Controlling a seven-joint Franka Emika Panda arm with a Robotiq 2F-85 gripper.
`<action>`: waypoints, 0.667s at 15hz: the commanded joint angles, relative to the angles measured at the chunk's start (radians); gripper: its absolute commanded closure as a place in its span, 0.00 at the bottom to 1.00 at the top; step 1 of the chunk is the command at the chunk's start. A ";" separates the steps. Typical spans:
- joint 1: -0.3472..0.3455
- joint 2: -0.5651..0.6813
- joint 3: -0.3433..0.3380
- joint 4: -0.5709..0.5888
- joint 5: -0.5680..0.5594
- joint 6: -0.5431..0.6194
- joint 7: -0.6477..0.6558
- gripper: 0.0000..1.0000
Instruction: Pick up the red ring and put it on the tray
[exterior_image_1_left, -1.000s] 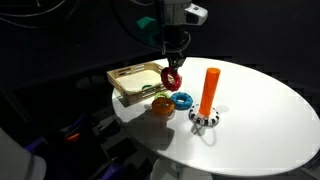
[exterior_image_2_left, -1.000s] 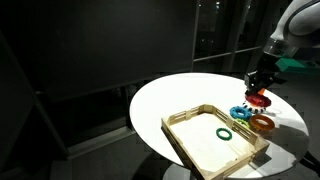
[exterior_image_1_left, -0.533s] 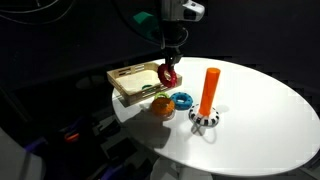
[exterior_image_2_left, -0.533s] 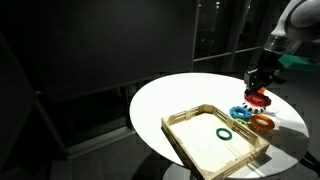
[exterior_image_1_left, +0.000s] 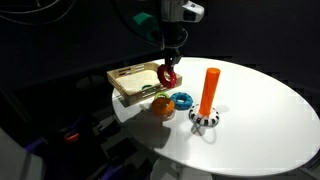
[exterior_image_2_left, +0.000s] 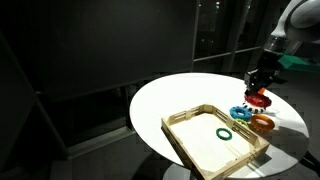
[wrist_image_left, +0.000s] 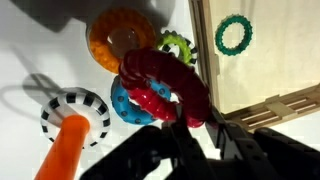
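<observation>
My gripper (exterior_image_1_left: 168, 68) is shut on the red ring (exterior_image_1_left: 169, 78) and holds it in the air above the table, beside the wooden tray (exterior_image_1_left: 125, 90). In the wrist view the red ring (wrist_image_left: 165, 85) hangs from my fingers (wrist_image_left: 190, 118) over the blue ring (wrist_image_left: 125, 103), with the tray (wrist_image_left: 262, 98) to the right. In an exterior view the red ring (exterior_image_2_left: 258, 98) hangs above the blue ring (exterior_image_2_left: 240, 112), right of the tray (exterior_image_2_left: 190, 117). A green ring (exterior_image_2_left: 225, 134) lies in the tray.
An orange ring (exterior_image_1_left: 162, 105), a blue ring (exterior_image_1_left: 183, 99) and a small yellow-green ring (wrist_image_left: 177, 44) lie on the round white table (exterior_image_1_left: 260, 110) by the tray. An orange peg (exterior_image_1_left: 209, 90) stands on a striped base (exterior_image_1_left: 205, 119).
The gripper with the red ring has risen slightly and shifted a little toward the tray; in the last half second nothing moved.
</observation>
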 joint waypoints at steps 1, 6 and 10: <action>0.002 0.004 0.003 0.008 -0.022 -0.004 0.020 0.93; 0.023 0.032 0.023 0.058 -0.037 -0.016 0.021 0.92; 0.058 0.074 0.055 0.123 -0.053 -0.014 0.014 0.92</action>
